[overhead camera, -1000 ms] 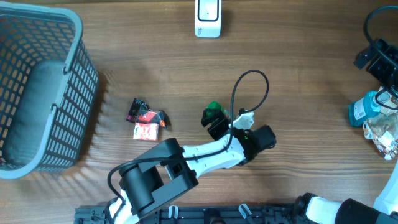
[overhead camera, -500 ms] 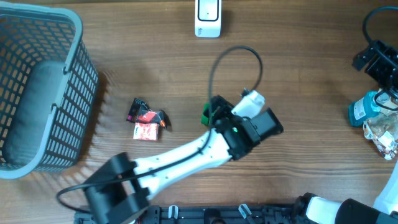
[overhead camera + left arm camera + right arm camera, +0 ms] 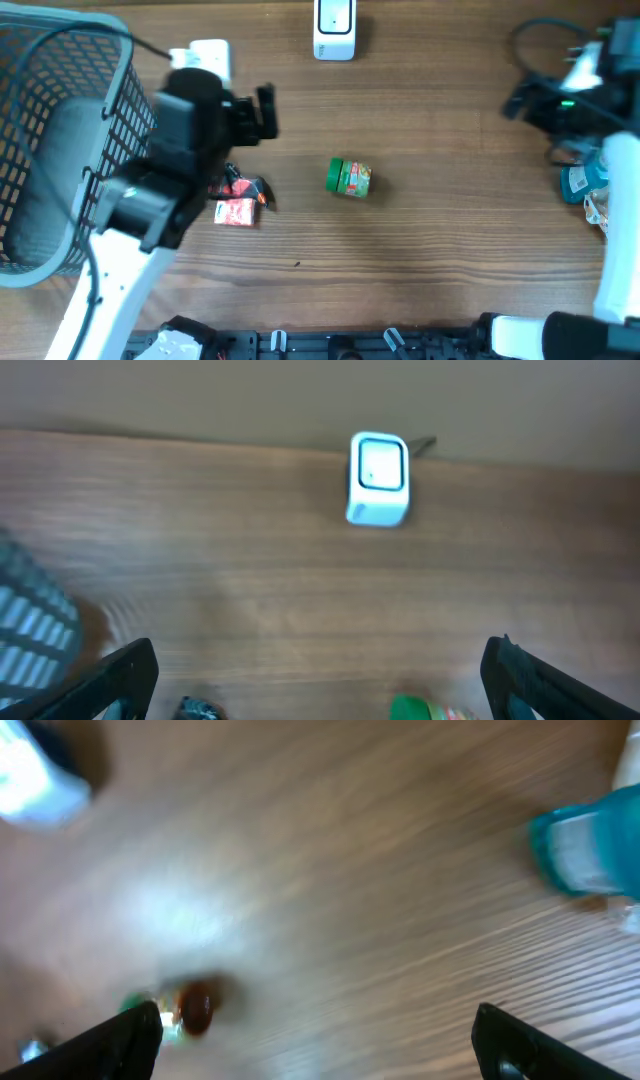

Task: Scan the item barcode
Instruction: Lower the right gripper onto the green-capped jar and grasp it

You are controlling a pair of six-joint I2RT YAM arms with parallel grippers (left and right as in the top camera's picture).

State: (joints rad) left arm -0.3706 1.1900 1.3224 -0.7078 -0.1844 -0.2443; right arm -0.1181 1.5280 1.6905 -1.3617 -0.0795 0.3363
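Two sets of jaws stand spread wide and both are empty. In the left wrist view the tips sit in the lower corners with the green tin and a dark packet at the bottom edge between them, and the blurred right wrist view shows the tin near its left tip. The left arm (image 3: pixel 185 140) hangs over the upper left of the overhead frame, beside the grey basket (image 3: pixel 50 60) and just above the red snack packets (image 3: pixel 236 200). The right arm (image 3: pixel 575 100) is at the upper right, near a blue bottle (image 3: pixel 580 182).

The likely item to scan, a small green tin (image 3: pixel 349 178), lies on its side near the middle of the frame on the surface (image 3: pixel 450 250), free of both arms and apart from the packets. The white scanner (image 3: pixel 333 28) stands at the top centre.

The step in hand looks like reaching for the tin, with nothing grasped yet. To do it well, whichever arm goes should come down with the jaws across the tin's round body so it cannot roll away. The tips should stay off the printed label, where the barcode probably sits, though which side carries it cannot be told. After that the tin should be lifted, its label turned toward the scanner's window and held steady rather than swept past
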